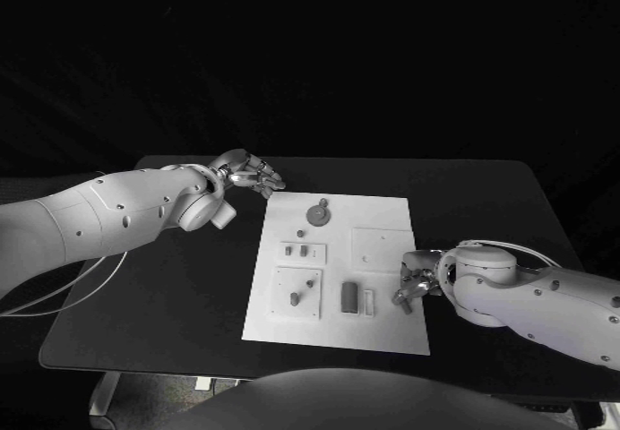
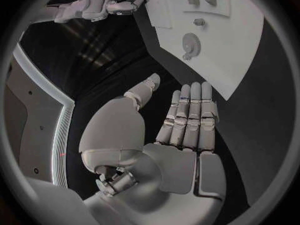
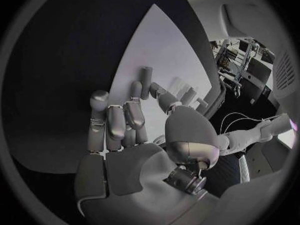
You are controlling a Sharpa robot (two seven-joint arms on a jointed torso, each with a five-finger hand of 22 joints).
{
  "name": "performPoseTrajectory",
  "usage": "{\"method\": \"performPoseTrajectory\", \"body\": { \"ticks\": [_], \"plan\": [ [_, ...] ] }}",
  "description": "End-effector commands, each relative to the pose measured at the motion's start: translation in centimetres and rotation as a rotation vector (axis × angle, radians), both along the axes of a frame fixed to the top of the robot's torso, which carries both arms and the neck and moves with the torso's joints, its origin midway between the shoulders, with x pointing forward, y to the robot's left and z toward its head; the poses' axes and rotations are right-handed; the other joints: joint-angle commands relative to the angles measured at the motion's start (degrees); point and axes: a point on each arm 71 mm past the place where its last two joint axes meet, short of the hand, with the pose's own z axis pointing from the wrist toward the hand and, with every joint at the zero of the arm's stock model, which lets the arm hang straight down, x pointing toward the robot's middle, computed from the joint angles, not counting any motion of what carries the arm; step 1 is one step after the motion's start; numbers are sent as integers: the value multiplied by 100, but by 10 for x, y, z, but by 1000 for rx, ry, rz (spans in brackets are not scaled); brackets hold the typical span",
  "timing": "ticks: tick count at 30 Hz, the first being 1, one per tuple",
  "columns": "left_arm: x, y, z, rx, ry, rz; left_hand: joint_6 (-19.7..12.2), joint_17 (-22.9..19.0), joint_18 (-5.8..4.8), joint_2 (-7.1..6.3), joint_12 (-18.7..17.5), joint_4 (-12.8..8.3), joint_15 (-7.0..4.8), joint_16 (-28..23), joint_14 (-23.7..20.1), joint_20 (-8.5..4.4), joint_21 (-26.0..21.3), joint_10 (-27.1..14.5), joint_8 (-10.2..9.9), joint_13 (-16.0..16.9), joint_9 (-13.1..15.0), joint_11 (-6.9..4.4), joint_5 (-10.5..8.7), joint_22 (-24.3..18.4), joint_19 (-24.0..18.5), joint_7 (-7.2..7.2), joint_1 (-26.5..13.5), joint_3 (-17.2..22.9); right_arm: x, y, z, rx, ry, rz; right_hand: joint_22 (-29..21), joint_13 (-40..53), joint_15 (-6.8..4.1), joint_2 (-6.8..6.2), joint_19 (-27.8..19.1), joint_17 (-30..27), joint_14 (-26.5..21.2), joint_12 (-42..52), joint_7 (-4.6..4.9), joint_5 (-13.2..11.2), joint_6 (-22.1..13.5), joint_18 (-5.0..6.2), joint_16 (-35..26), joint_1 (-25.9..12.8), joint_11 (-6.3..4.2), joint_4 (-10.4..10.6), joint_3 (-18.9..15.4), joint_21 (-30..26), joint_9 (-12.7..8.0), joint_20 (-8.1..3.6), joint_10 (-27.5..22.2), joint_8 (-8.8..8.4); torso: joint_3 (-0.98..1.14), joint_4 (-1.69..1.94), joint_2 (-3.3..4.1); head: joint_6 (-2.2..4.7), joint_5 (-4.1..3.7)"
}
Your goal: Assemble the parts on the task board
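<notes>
Nearest the head camera, at lower right of the frame, the right hand (image 1: 416, 285) hovers over the board's (image 1: 388, 336) right edge, fingers curled; its wrist view shows the fingertips (image 3: 100, 101) bent over the white plate with a short peg (image 3: 144, 82) just beyond them. Whether anything is pinched there I cannot tell. At upper left, the left hand (image 1: 245, 172) hovers off the board's top left corner, fingers straight, close together and holding nothing.

The board lies mid-table (image 1: 142, 296), long axis running away from the camera. On it sit a round gear (image 1: 318, 214) near the top, two small blocks (image 1: 304, 252) below it, a dark bar (image 1: 348, 297) lower centre, and a small part (image 1: 296, 296) in the lower-left panel.

These pieces look like stiff, light plastic or metal, probably smooth enough to slip, so a fingertip pinch across the narrow sides seems best. The bar's long axis runs toward and away from the camera; take it across its short width. The gear lies flat, and would be taken by its rim.
</notes>
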Motion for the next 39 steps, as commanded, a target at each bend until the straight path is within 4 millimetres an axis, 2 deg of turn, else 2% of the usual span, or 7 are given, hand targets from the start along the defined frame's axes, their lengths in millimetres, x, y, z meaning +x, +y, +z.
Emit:
{"method": "performPoseTrajectory", "body": {
  "ticks": [1,10,27,39],
  "plan": [
    [0,-2,1,-4,-8,-8,33,9,115,12,-30,37,33,-40,-24,20,-31,42,22,-6,-9,-12,-29,7,-24,5,-37,-1,-11,-9,-17,12,78,-68,8,-11,31,294,11,20,29,-22,74,227,-69,224,-16,144,-11,-27,40,36,-458,33,36,-61,-1,5,0,0,3],
    [0,-1,1,-4,-5,-9,34,11,115,15,-31,41,33,-41,-23,21,-31,43,23,-6,-10,-12,-29,9,-23,5,-39,-1,-14,-14,-12,161,171,-170,9,-19,35,373,36,20,46,-28,70,805,-58,224,-28,29,-12,-24,67,41,-464,32,51,-52,-3,-1,-2,0,22],
    [0,-1,1,-3,-2,-9,33,16,116,14,-32,45,33,-44,-22,21,-32,43,24,-7,-13,-12,-29,13,-24,5,-41,-3,-8,-9,3,292,224,-274,8,-19,28,338,49,23,51,-29,72,861,-57,224,-32,-37,-10,-14,45,44,-465,33,52,-50,0,-2,0,0,24],
    [0,-2,1,-3,1,-12,36,20,117,15,-33,46,33,-46,-22,21,-33,43,27,-8,-14,-12,-29,16,-24,4,-38,-3,-6,10,6,330,253,-260,7,-17,19,296,55,23,52,-28,70,855,-59,224,-33,-29,-12,-23,53,45,-466,25,52,-50,-3,3,1,0,20]
  ]
}}
